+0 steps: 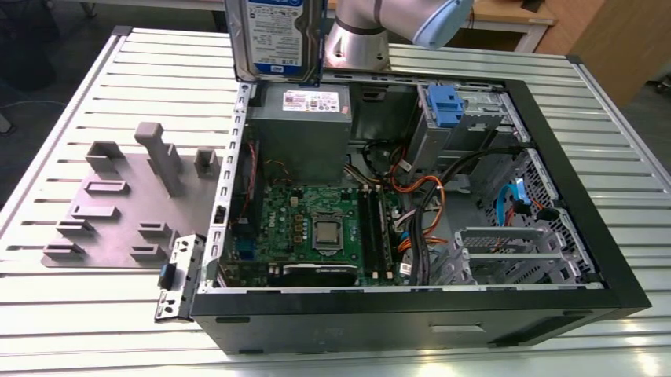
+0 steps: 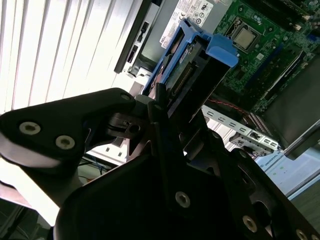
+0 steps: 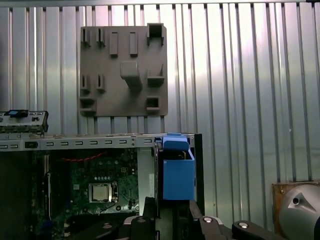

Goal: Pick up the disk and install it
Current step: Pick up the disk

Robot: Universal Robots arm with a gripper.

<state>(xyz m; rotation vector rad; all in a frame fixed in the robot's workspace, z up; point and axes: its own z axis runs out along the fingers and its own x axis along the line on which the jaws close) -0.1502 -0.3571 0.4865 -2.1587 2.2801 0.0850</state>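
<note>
Tool (image 2: 172, 105), a black two-fingered clamp, is closed on the disk (image 2: 197, 60), a flat rectangular silver hard drive with a blue-and-white label set in a blue plastic carrier. In the second wrist view its fingers sit on either side of the drive with no gap showing.

In the exterior view the disk (image 1: 275, 38) hangs upright in the air, label toward the camera. It is above the open black metal computer case (image 1: 592, 228), over the corner that holds the grey metal power supply box (image 1: 304, 126), and it touches no part of the case.

The pick-up looks done. Installing is left, since the drive sits in no bay. A small blue plastic latch piece (image 1: 445, 102) stands further along the same end of the case, well apart from the disk.

In the first wrist view the carrier's blue end (image 3: 178, 175) juts out from the tool, with the case's green motherboard (image 3: 95, 190) beyond. A grey plastic fixture plate (image 1: 115, 204) lies on the slatted metal table (image 1: 178, 71) beside the case.
</note>
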